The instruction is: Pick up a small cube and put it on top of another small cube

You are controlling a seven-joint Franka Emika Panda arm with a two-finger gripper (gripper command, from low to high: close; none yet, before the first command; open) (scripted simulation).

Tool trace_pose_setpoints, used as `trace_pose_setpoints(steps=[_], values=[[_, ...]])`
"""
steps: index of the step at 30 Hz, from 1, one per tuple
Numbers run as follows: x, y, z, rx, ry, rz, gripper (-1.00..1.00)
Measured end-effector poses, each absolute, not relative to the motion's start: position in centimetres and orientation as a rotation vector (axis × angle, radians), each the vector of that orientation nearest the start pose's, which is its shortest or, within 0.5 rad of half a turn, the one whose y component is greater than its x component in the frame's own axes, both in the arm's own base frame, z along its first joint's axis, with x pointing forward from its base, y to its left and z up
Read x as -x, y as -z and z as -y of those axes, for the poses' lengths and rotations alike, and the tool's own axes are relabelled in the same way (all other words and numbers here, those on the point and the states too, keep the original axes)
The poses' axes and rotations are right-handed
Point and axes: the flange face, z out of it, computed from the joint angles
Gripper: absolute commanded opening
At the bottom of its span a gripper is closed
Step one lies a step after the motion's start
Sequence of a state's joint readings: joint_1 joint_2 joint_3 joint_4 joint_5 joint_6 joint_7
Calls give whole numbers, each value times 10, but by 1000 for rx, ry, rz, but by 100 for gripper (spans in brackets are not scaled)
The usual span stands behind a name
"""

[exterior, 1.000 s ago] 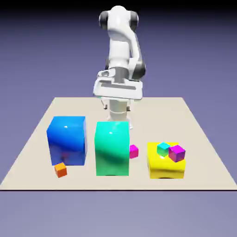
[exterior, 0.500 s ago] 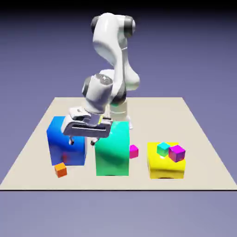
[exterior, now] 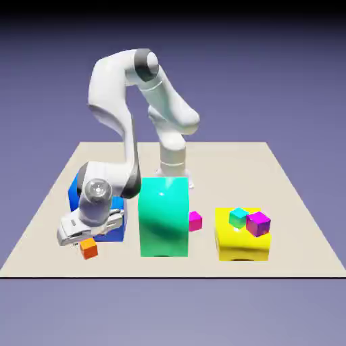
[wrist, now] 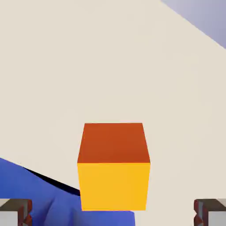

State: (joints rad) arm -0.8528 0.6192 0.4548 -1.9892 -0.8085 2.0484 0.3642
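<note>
The small orange cube (exterior: 88,249) rests on the table in front of the big blue block, at the exterior view's left. My gripper (exterior: 83,238) hangs low just above and behind it. In the hand view the orange cube (wrist: 114,165) fills the lower middle. The gripper (wrist: 113,212) is open, its two grey fingertips (wrist: 15,212) far apart at the bottom corners and clear of the cube's sides. The other small cube (exterior: 238,217), teal-cyan, sits on top of the yellow block (exterior: 236,246) at the exterior view's right.
A big blue block (exterior: 113,231) stands right behind my hand and shows as blue (wrist: 39,198) in the hand view. A tall teal block (exterior: 163,216) stands in the middle, with a tiny pink cube (exterior: 195,221) beside it. A tiny purple cube (exterior: 258,224) shares the yellow block's top.
The arm has swung from the table's middle down toward the exterior view's left, and the hand has dropped to just above the orange cube. The jaws stayed open. No cube moved.
</note>
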Motion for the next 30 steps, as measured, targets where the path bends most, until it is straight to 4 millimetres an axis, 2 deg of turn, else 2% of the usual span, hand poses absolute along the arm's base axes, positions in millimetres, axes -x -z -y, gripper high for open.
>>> trace_pose_setpoints(steps=[1, 2, 4, 7, 8, 10, 15, 20, 23, 25, 27, 29, 30], values=[[-493, -127, 253, 3374, -724, -382, 0], [-486, -107, 256, 3373, -724, -380, -100], [-486, -107, 256, 3373, -724, -381, -100], [-507, -170, 243, 3371, -725, -382, -100], [-503, -172, 259, 3385, -716, -407, -100], [-524, -185, 232, 3384, -675, -517, -100], [-574, -219, 116, 3324, -605, -747, -100], [-594, -255, -13, 3237, -592, -922, -100], [-591, -278, -95, 3182, -616, -1001, -100], [-583, -294, -149, 3148, -645, -1043, -100], [-568, -310, -203, 3118, -683, -1078, -100], [-546, -326, -258, 3097, -746, -1089, -100], [-533, -328, -277, 3101, -792, -1060, -100]])
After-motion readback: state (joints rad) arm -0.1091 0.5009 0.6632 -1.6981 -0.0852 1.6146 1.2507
